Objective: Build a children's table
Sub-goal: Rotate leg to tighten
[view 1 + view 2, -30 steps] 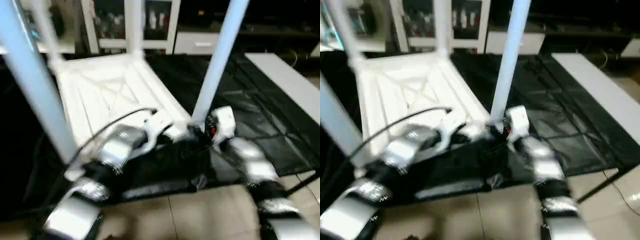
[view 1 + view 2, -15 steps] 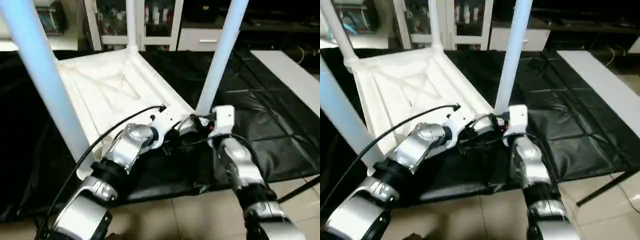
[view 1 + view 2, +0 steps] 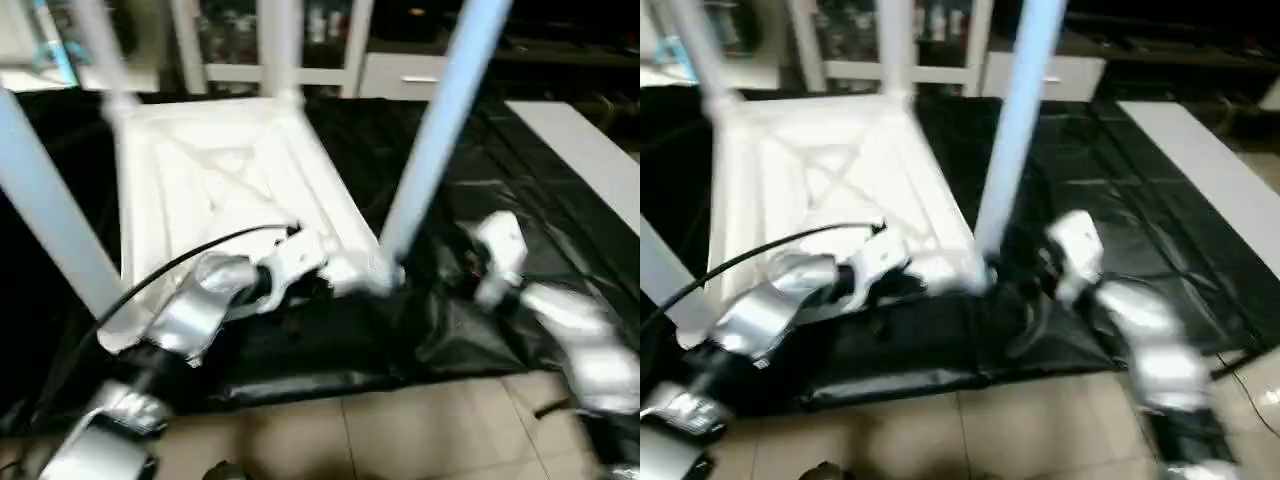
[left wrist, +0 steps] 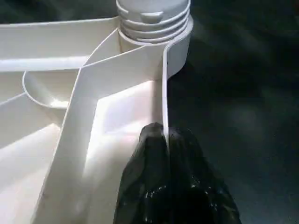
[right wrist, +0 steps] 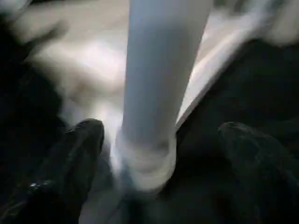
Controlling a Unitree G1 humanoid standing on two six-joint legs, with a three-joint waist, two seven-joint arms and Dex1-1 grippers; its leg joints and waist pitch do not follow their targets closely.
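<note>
The children's table lies upside down on the black-draped surface, left of centre in the head views, all four legs rising. The left pincer, pressed together, pinches its thin side wall near a corner socket. The right pincer is spread, its fingers flanking the near leg without touching. Hollow plastic: probably light, stiff, slick; grip rims or ribs.

Head pair looks down over children's table; 2 wrist cameras sit close at its corner.
</note>
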